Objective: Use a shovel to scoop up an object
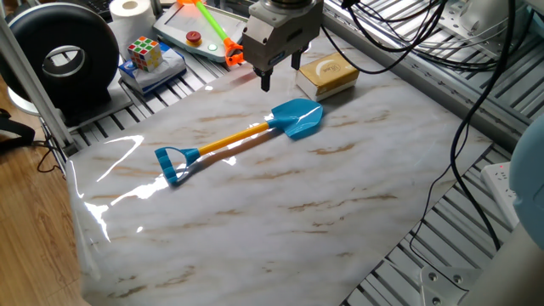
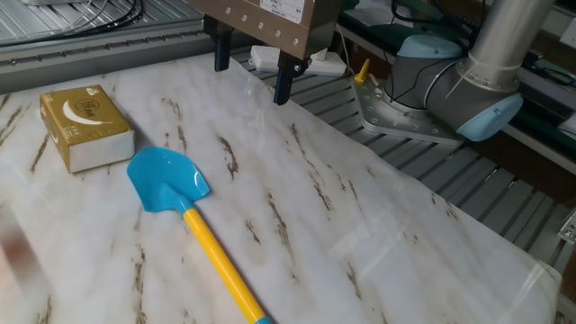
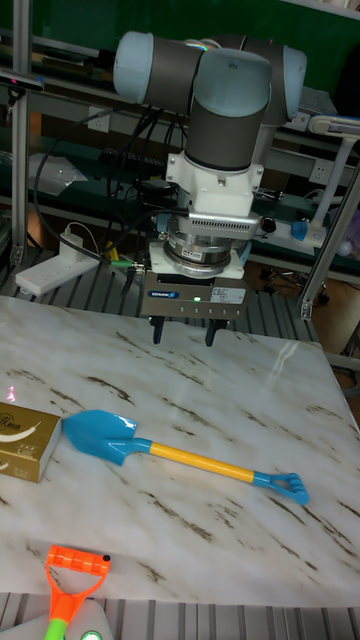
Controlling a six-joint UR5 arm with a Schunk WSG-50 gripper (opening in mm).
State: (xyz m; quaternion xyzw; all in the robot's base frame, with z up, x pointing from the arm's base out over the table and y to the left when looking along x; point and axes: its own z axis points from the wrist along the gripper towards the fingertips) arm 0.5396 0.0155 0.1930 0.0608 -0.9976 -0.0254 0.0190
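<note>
Tall fixed view: gripper [image 3: 183, 338] hangs above the table, jaws apart, holding nothing. The shovel [image 1: 240, 137] lies flat on the marble, blade just beside the block [image 2: 85, 127]. Judged: grasp and scoop both remain.

The shovel [image 1: 242, 136] lies flat on the marble surface, near the centre of one fixed view. Its light-blue blade [image 2: 166, 181] points toward the upper right of that view; the orange-yellow shaft [image 3: 198, 458] runs down-left to a blue D-shaped loop end [image 1: 172, 161]. The block [image 1: 327, 75], tan-yellow and rectangular with an oval embossed mark on top, lies flat just beyond the blade tip, near it but not touching.
</note>
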